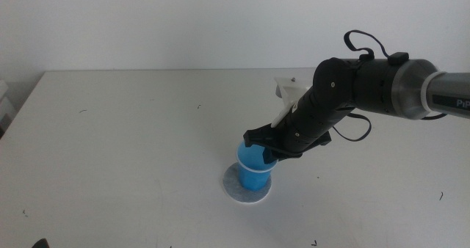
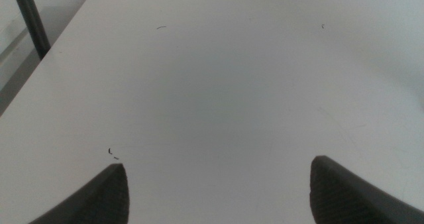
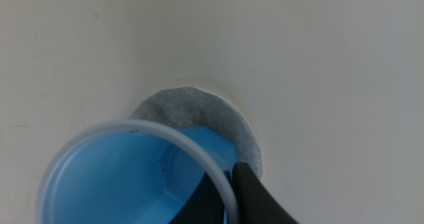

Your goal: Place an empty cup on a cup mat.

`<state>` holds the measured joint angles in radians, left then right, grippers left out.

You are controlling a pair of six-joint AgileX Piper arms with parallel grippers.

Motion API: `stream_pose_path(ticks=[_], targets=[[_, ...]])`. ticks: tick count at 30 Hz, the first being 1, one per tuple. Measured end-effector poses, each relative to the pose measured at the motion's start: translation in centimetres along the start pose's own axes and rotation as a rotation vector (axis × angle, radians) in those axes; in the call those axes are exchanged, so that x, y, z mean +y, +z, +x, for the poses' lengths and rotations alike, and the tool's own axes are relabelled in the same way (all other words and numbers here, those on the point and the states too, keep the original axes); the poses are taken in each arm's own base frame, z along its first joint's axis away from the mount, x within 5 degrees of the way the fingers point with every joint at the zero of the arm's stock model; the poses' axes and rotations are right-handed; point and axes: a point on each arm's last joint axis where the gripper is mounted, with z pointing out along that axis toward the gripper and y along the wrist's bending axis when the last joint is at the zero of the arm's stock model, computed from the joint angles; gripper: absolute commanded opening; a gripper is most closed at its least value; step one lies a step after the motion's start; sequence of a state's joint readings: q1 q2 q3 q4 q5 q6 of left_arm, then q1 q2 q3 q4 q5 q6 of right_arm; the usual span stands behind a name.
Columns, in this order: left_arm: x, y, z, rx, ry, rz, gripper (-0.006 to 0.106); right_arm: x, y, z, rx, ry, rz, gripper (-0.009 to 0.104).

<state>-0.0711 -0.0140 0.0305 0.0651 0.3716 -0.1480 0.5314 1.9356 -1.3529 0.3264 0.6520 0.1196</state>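
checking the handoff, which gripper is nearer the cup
Right. The right gripper is at the cup's rim, over the mat; the left gripper sees only bare table.

The table (image 1: 132, 145) is white and matte, with a few small dark specks. The cup mat (image 1: 247, 189) lies flat on it. The cup (image 1: 254, 169) stands upright on the mat.
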Motion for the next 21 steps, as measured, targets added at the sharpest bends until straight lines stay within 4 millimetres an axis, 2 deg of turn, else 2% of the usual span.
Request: stream_pose_path(ticks=[4,16,21], targets=[[0.0,0.0,0.0,0.000,0.000,0.000,0.105,0.0,0.0,0.0,0.000,-0.009,0.000,0.002],[0.0,0.0,0.0,0.000,0.000,0.000,0.105,0.2,0.0,0.0,0.011,-0.012,-0.022,0.045],[0.0,0.0,0.0,0.000,0.000,0.000,0.105,1.1,-1.1,-0.9,0.022,-0.027,-0.042,0.052]])
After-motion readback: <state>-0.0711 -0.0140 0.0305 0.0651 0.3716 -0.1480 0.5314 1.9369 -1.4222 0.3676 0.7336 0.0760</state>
